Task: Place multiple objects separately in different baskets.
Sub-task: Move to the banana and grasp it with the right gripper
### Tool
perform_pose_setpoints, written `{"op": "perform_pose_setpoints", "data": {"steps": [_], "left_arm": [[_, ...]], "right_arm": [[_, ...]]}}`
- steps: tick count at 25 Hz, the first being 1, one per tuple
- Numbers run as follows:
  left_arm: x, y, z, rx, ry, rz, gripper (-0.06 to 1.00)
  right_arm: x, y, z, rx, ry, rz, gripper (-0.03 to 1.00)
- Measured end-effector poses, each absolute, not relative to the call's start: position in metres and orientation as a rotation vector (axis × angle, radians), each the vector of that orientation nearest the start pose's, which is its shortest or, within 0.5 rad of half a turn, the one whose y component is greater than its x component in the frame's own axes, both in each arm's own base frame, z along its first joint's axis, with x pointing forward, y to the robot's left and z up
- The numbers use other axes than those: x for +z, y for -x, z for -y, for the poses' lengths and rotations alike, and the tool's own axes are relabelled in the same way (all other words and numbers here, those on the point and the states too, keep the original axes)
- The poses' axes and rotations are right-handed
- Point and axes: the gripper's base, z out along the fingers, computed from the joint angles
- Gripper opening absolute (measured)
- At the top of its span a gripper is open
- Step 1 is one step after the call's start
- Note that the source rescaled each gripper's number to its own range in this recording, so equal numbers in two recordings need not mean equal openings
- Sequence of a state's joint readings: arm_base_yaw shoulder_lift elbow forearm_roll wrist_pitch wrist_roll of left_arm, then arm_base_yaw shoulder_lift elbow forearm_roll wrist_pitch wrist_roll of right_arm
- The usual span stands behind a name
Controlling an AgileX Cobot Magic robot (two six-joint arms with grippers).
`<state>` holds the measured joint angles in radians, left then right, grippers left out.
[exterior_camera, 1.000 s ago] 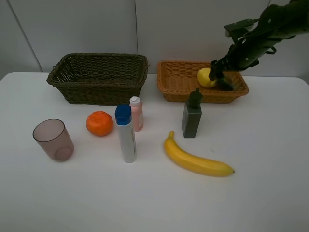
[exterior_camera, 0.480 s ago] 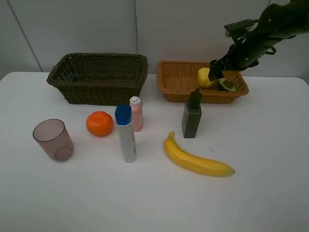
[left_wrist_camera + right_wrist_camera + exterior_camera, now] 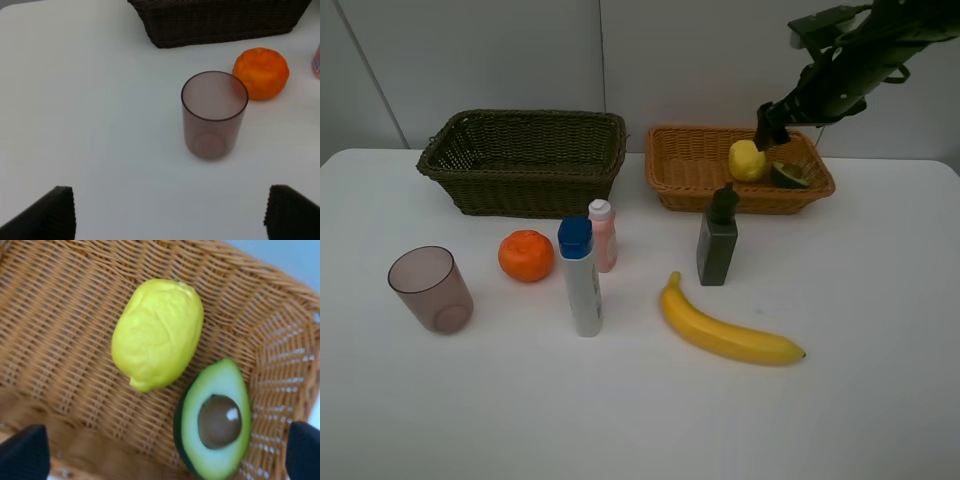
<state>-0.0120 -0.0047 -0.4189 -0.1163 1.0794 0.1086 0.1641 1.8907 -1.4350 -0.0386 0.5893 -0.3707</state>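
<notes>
One white tabletop [image 3: 880,400] carries the whole scene. At the back on the left sits the dark olive-brown basket [image 3: 525,160], the deeper of the two. The orange-tan basket [image 3: 690,170] is beside it on the right, shallower, with a gap between them.

Over to the right pincer [image 3: 766,128]: it hangs above the right end of the tan basket with its jaws spread wide, gripping nothing. The left pincer [image 3: 167,215] is just as wide and also grips nothing. It is high over the left of the tabletop, and the cup is in front of it.

Down front, the banana [image 3: 725,332] lies on the tabletop right of centre, stem end toward the middle. The white blue-capped bottle [image 3: 581,280] stands upright near the centre. The dark green bottle [image 3: 718,240] stands upright just in front of the tan basket. On the far left, the translucent mauve cup [image 3: 430,290] stands mouth up. The small pink bottle [image 3: 603,237] stands just behind the white bottle, and the orange [image 3: 526,255] sits to its left, between it and the cup.

Inside the tan basket, toward its right end, lies the lemon [image 3: 157,332]. The halved avocado [image 3: 215,420] is just beside it in the corner, cut face up and pit showing.
</notes>
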Motion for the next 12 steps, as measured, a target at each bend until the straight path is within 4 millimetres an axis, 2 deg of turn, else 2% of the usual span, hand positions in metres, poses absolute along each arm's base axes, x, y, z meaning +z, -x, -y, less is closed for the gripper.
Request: {"op": "perform_pose_setpoints", "data": {"steps": [8,12], "left_arm": [[0.253,-0.002,0.009,-0.085,-0.13,-2.13,1.0],[0.253,-0.002,0.009,-0.085,-0.13,-2.13,1.0]], "right_arm": [[0.239,-0.354,-0.055,-0.191,0.783,-2.461,1.0],[0.239,-0.323,-0.057,-0.183,0.824,-2.47,1.0]]}}
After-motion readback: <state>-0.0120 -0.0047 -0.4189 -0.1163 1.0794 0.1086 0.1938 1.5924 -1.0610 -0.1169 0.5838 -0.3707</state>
